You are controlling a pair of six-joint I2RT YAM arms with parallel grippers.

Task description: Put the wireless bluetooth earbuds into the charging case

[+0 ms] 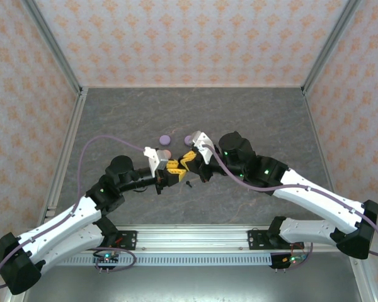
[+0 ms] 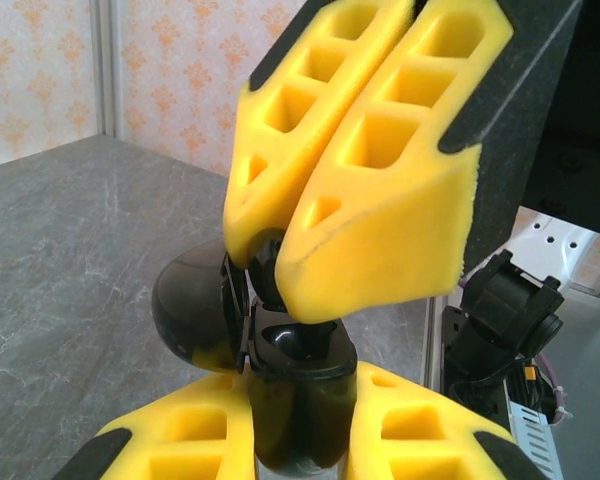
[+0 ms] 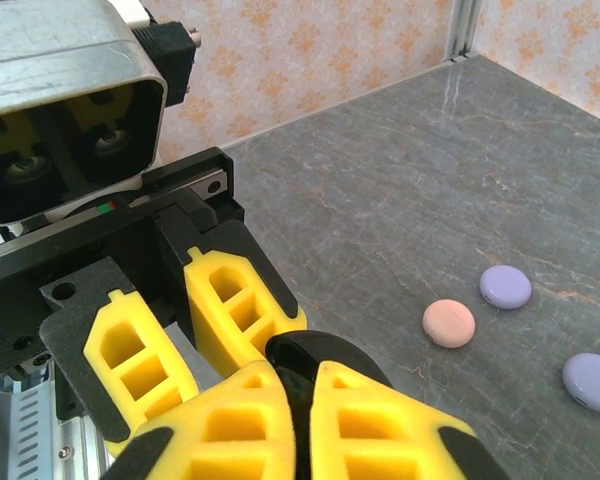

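Note:
My left gripper (image 2: 300,385) is shut on a black charging case (image 2: 300,420), held upright with its round lid (image 2: 185,310) swung open to the left. From above, the right gripper's fingers (image 2: 380,200) pinch a black earbud (image 2: 270,262) at the case's open mouth. In the right wrist view my right gripper (image 3: 302,375) is shut on that dark earbud (image 3: 297,405), just above the black case (image 3: 325,355). From overhead, the left gripper (image 1: 172,168) and right gripper (image 1: 188,157) meet tip to tip at the table's middle. Another tiny black earbud (image 1: 188,185) lies just in front of them.
A pink round case (image 3: 449,323) and two lilac round cases (image 3: 505,286) (image 3: 592,380) lie shut on the grey table behind the grippers. Patterned walls and metal posts ring the table.

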